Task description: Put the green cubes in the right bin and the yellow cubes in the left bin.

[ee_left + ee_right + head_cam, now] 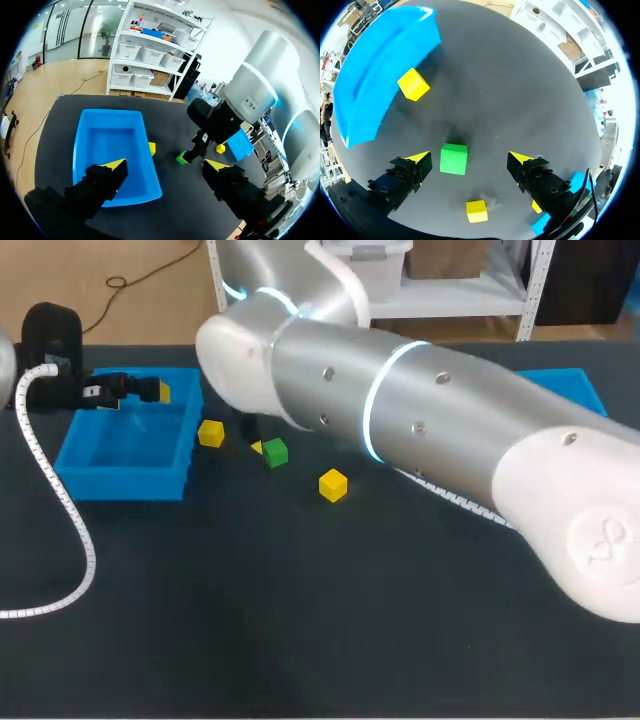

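Just ahead of my open right tool point(468, 158), the green cube point(454, 159) rests on the counter point(520, 90) between its fingers point(414, 167), touching neither.

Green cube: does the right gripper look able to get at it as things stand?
Probably yes. The small green cube lies between the open fingers of the right gripper, with bare black table on both sides, and the nearest small yellow cube sits clear of both fingers.

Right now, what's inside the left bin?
Nothing shows inside the left bin: its floor looks bare. One of the left fingers covers the near corner, so that part is unchecked.
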Motion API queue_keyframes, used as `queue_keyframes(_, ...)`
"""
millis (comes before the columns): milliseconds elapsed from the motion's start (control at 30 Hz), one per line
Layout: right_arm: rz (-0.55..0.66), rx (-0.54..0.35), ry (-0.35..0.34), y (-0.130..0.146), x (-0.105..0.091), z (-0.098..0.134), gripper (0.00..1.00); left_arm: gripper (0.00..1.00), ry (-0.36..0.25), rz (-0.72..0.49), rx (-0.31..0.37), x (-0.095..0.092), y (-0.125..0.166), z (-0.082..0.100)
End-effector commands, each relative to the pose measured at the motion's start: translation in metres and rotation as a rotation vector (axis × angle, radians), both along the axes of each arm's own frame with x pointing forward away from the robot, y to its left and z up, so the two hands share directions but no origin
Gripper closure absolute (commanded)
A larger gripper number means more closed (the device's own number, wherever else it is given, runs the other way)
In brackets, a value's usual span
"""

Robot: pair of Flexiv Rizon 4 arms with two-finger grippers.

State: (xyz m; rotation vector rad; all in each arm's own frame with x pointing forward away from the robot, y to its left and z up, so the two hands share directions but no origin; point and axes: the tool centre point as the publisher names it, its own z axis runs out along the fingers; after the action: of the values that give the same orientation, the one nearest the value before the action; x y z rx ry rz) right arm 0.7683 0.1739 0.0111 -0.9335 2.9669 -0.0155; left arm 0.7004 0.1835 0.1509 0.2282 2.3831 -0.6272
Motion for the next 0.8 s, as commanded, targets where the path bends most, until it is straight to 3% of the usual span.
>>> queue_keyframes(33, -0.001, -0.038, 0.064, 0.012, 0.016, -0.010, 0.00, 0.00, -0.005, -0.003, -0.006, -0.001, 0.001, -0.001)
queue_keyframes(467, 0.017, -0.059, 0.092, 0.021, 0.006, -0.019, 0.02, 0.00, -0.005, -0.003, -0.006, -0.001, 0.001, -0.001)
queue_keyframes(533, 0.018, -0.059, 0.102, 0.022, 0.002, -0.021, 0.22, 0.00, -0.005, -0.003, -0.006, -0.001, 0.001, -0.001)
queue_keyframes(567, 0.016, -0.061, 0.106, 0.023, 0.001, -0.022, 0.51, 0.00, -0.005, -0.003, -0.006, -0.001, 0.001, -0.001)
queue_keyframes(633, 0.013, -0.065, 0.117, 0.023, 0.000, -0.025, 0.68, 0.00, -0.005, -0.003, -0.006, -0.001, 0.001, -0.001)
queue_keyframes(667, 0.012, -0.069, 0.120, 0.023, -0.001, -0.025, 0.93, 0.00, -0.005, -0.003, -0.006, -0.001, 0.001, -0.001)
queue_keyframes(700, 0.011, -0.069, 0.121, 0.023, -0.001, -0.025, 1.00, 0.00, -0.005, -0.003, -0.006, -0.001, 0.001, -0.001)
queue_keyframes(800, 0.007, -0.070, 0.122, 0.023, 0.000, -0.025, 1.00, 0.00, -0.005, -0.003, -0.006, -0.001, 0.001, -0.001)
